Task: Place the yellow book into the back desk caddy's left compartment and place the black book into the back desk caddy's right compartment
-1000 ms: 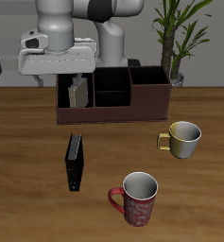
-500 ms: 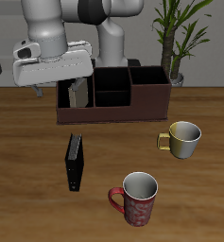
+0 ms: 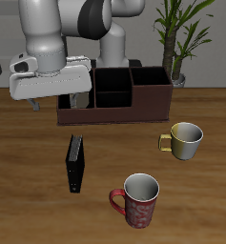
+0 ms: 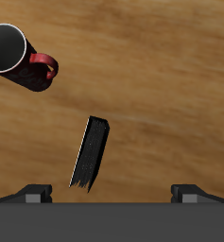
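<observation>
While I hold the arm above the worktop (image 3: 29, 143), its hand (image 3: 57, 101) hangs in front of the back desk caddy (image 3: 114, 105), at the end where the left compartment (image 3: 78, 95) lies. The wrist block sits level, with two short fingers pointing down at either end of it, set wide apart with nothing between them, so I read the hand as open and empty. In the wrist view only the two fingertips (image 4: 33, 193) show, far apart at the frame's edge above a dark band of the hand's own body.

The yellow book (image 3: 79, 96) stands upright in that left compartment, though the hand covers most of it and I can see only a pale sliver. The right compartment (image 3: 151, 83) at the caddy's other end shows a dark lining; I cannot make out its floor. The black book (image 3: 75, 163) stands upright on the worktop, nearer the front edge than the caddy and well apart from it. The wrist view shows it too (image 4: 90, 153), slightly tilted.

A red mug (image 3: 137, 200) stands near the front edge and a cream mug (image 3: 185, 140) beside the caddy's far end. A potted plant (image 3: 176, 38) behind the caddy is cut off at the frame's top.
</observation>
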Motion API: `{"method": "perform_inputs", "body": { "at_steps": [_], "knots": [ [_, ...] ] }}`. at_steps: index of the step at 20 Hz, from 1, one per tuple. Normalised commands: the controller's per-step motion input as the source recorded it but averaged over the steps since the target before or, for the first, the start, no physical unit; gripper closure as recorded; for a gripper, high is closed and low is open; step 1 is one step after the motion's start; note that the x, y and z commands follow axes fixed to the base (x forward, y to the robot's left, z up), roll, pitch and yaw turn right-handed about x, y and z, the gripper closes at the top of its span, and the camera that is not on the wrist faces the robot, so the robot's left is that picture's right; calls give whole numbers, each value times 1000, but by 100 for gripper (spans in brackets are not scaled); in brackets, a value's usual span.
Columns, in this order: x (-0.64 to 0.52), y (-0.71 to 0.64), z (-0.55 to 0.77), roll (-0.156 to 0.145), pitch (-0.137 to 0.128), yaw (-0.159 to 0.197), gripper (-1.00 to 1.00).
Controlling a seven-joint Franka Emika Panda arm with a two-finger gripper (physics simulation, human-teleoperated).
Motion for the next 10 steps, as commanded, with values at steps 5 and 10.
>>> {"method": "perform_inputs", "body": {
  "at_steps": [5, 10],
  "knots": [
    [105, 37, -167, 33, -1, -16, -100],
    [220, -129, -142, -45, 13, -5, -100]
  ]
}}
